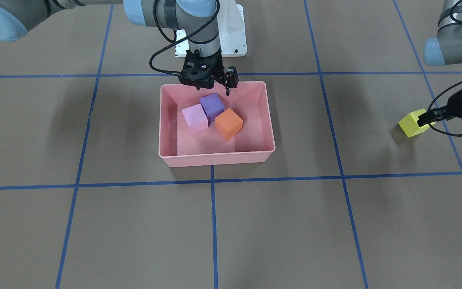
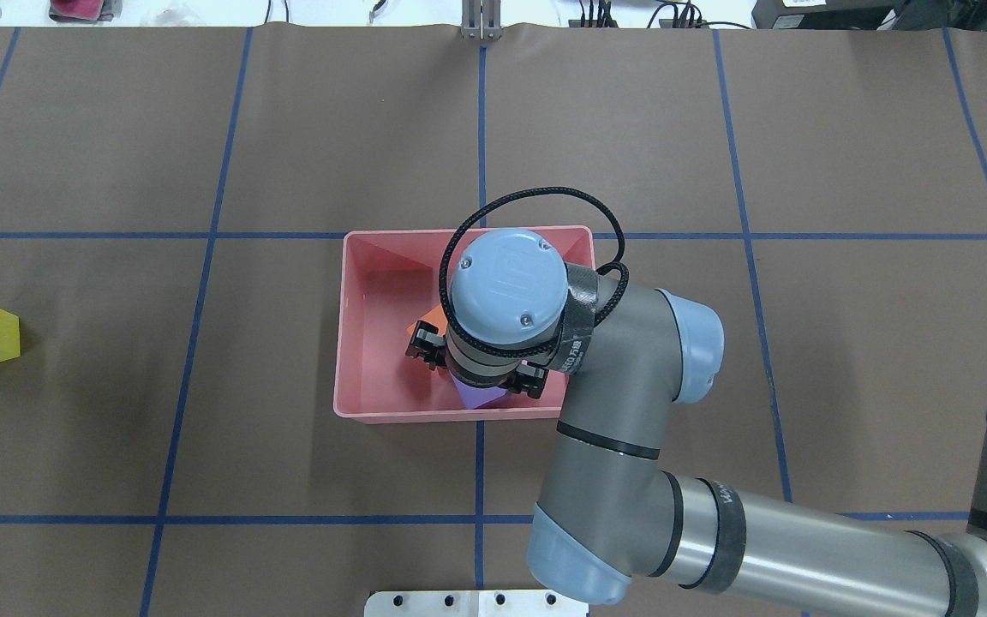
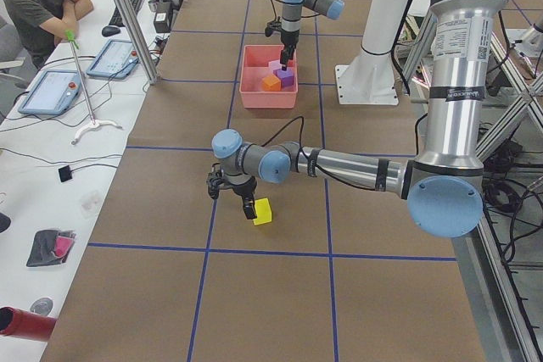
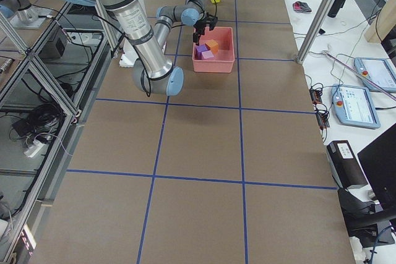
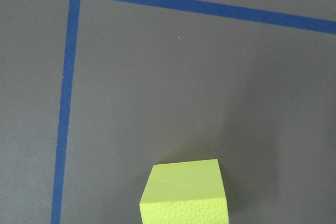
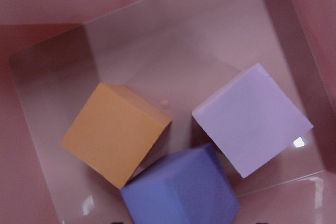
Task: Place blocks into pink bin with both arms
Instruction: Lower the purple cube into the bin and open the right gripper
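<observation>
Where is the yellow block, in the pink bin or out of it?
Out. The yellow block sits on the table, well apart from the pink bin.

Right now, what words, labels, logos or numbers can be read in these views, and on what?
"UR", faint embossed logo: blue joint cap of the right arm.
Print on that wrist's black strap: too blurred to read.
The label on the left arm's upright link: too small to read.
</observation>
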